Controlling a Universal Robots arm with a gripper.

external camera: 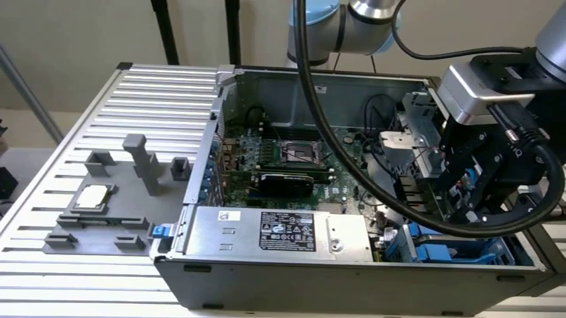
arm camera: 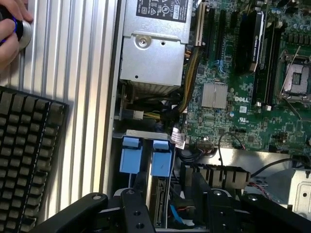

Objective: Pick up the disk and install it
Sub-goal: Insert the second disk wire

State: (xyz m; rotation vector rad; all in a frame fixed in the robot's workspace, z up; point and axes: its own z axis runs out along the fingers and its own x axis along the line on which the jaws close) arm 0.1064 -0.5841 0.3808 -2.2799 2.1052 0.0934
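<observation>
- Disk [arm camera: 161,165]: bright blue plastic carrier around a grey drive seen edge-on.
- It stands in the corner of the computer case [external camera: 265,285], near the power supply [external camera: 283,232] and just beside a second blue tab [arm camera: 131,154].
- Gripper [external camera: 467,211] directly over it; its fingers are apart.

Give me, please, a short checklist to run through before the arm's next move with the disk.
1. The tool is above the drive bay at the corner of the case: ok.
2. The disk stands on edge in the bay: ok.
3. The disk is fully seated: cannot tell.
4. The tool's grip on the disk: none, the tool is open.
5. The loose cables are clear of the slot: cannot tell; they lie close beside it.
6. The person's hand is outside the case: ok, it rests on a knob.
</observation>
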